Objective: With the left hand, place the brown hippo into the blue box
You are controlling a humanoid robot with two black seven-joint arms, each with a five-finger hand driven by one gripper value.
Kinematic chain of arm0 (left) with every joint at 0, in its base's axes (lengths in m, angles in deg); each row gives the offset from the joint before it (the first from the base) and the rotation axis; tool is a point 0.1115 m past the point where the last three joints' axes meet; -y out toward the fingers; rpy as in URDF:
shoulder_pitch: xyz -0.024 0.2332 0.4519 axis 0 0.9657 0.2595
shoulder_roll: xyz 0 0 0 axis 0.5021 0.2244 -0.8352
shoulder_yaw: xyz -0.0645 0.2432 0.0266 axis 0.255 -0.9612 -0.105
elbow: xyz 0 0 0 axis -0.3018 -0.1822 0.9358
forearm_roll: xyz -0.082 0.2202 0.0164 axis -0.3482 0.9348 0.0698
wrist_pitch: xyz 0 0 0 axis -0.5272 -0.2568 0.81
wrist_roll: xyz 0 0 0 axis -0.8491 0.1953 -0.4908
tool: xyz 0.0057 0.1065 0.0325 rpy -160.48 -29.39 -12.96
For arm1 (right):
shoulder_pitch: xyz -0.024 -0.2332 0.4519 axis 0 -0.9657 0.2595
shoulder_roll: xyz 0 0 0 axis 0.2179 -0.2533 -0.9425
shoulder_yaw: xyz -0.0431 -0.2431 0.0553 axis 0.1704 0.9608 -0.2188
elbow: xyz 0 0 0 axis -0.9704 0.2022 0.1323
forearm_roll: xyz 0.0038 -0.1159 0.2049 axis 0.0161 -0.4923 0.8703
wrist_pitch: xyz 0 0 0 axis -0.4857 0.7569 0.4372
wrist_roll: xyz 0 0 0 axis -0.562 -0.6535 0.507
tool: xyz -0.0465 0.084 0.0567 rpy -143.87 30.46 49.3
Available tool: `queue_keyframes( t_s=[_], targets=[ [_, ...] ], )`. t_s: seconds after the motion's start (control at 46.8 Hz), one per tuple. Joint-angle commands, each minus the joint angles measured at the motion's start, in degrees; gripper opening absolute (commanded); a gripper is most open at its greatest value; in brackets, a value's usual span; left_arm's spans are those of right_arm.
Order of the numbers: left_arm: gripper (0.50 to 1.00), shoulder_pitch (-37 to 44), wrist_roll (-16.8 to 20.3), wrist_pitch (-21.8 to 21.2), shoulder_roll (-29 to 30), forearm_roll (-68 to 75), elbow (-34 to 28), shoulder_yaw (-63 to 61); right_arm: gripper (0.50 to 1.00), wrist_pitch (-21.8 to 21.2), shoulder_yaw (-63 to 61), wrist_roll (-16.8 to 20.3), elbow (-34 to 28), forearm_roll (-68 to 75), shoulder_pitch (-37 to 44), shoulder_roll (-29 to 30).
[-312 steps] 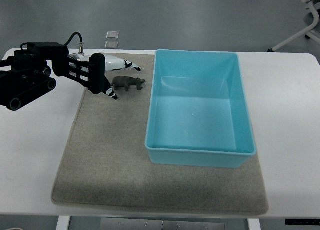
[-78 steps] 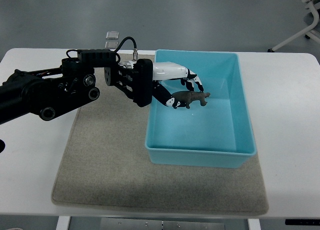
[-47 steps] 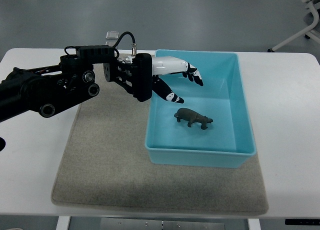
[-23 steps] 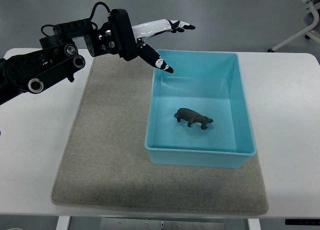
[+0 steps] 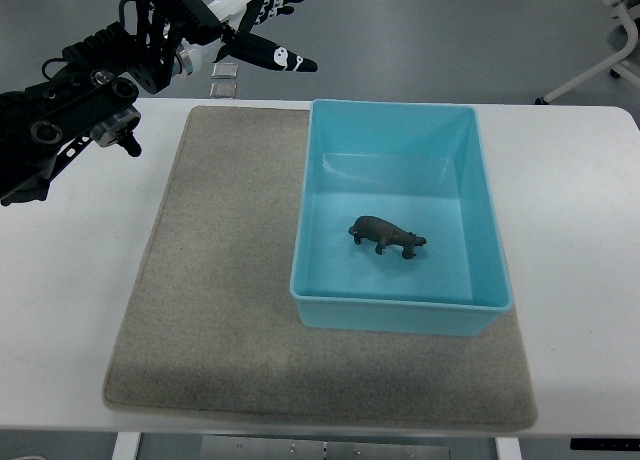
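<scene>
The brown hippo (image 5: pixel 387 236) lies on the floor of the blue box (image 5: pixel 480 185), near its middle, head toward the right. My left hand (image 5: pixel 268 25) is raised high at the upper left of the picture, well away from the box, with its white and black fingers (image 5: pixel 282 60) spread and nothing in them. Its black arm (image 5: pixel 75 90) comes in from the left edge. The right arm does not show.
The box stands on the right part of a grey felt mat (image 5: pixel 210 310) on a white table (image 5: pixel 60 280). Two small clear pieces (image 5: pixel 224 78) lie at the table's back edge. A white chair base (image 5: pixel 610 50) stands at the top right.
The left hand has lifted and drawn back to the upper left, away from the box. The hippo, dropped earlier, lies still in the box.
</scene>
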Motion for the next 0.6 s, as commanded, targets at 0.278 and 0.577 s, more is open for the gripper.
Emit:
queue_keyframes(
  t_s=[0.278,0.577],
  targets=[
    [0.994,0.75,-1.49,-2.46,-1.06,-24.05,-6.53,-0.37,0.936,0.00,-0.05,0.00,0.00,0.00,-0.07,0.00],
    [0.996,0.83,-6.59,-1.93,-4.14,-42.33,-12.86,-0.28,0.936,0.00,-0.05,0.00,0.00,0.00,-0.07,0.00]
  ],
)
